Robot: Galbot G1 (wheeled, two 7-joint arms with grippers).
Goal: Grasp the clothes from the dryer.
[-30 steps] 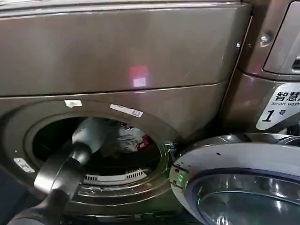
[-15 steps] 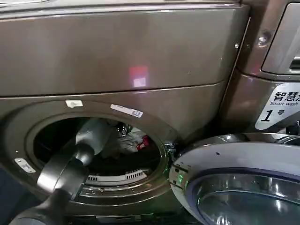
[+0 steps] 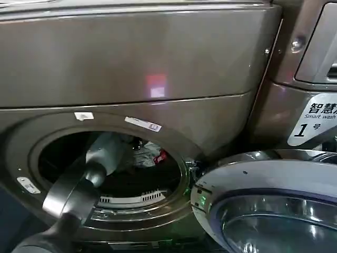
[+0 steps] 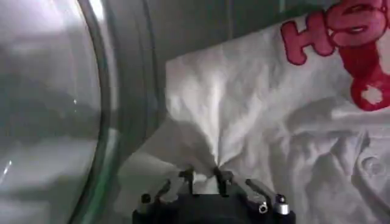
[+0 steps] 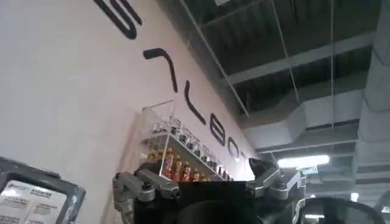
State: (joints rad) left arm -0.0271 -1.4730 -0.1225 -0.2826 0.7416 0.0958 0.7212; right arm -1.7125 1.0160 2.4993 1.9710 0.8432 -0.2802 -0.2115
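Left end effector (image 4: 204, 178) deep inside the dryer (image 3: 131, 68), pinched tight on a fold of the clothes (image 4: 262, 109) (white fabric, red lettering) within the drum. Right end effector (image 5: 207, 182) spread wide, raised toward the ceiling.

A clear shelf of small bottles (image 5: 177, 152) hangs on a pale wall with large dark lettering (image 5: 61, 91), beside a posted notice (image 5: 30, 198), under exposed ceiling ducting (image 5: 304, 128) and a lit strip lamp (image 5: 303, 162).
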